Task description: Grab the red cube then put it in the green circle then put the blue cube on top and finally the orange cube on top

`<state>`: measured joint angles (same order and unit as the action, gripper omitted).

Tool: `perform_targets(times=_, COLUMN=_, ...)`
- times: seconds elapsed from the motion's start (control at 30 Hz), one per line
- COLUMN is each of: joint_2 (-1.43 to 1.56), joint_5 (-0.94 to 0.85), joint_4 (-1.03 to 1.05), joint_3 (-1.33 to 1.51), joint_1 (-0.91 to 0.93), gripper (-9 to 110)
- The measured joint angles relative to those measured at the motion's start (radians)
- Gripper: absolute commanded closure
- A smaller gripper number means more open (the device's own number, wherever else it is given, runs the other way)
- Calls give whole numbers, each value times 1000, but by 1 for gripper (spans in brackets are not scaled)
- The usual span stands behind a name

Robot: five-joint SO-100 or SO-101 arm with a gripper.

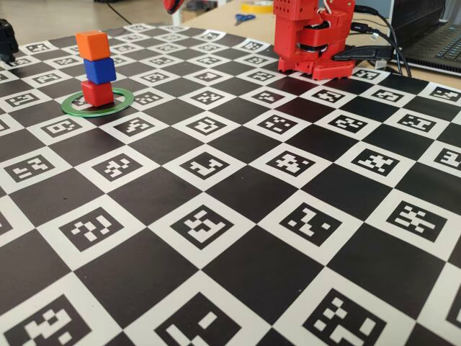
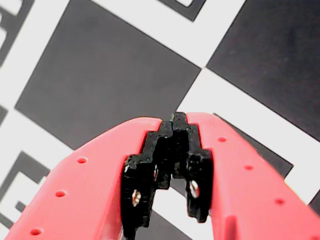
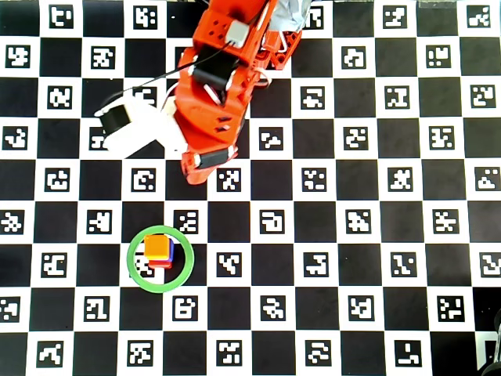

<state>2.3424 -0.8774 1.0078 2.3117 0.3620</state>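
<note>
No readable text, brand or nos. anywhere in my views.

- Checkered mat [image 1: 238,194] on the desk: white squares each carry a black-and-white pixel marker (fiducial type), every pattern different; machine codes only, no letters or digits I can read. Same markers in overhead view, all over the mat; parts of two or three at the edges of my wrist view.
- Red cube [image 1: 97,93], blue cube [image 1: 99,70], orange cube [image 1: 93,45]: plain faces, no labels.
- Green circle [image 1: 122,103]: plain, no print.
- My hand [image 2: 172,119]: bare red plastic w/ black pads, no logo or marking.
- My arm body [image 3: 215,86]: no sticker or lettering legible.
</note>
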Motion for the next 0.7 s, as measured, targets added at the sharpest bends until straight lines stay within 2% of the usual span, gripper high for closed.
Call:
perform_targets(times=0.27, joint_2=379, joint_5=-163, joint_4=-118, joint_3=351, joint_1=-123, gripper=107)
perform_targets(times=0.4, joint_2=546, joint_5=-287, joint_4=-121, joint_3=495, joint_1=-189, gripper=107)
perform_targets(times=0.7, joint_2=765, joint_5=-428, joint_4=-69, joint_3=727, joint_1=-250, gripper=107)
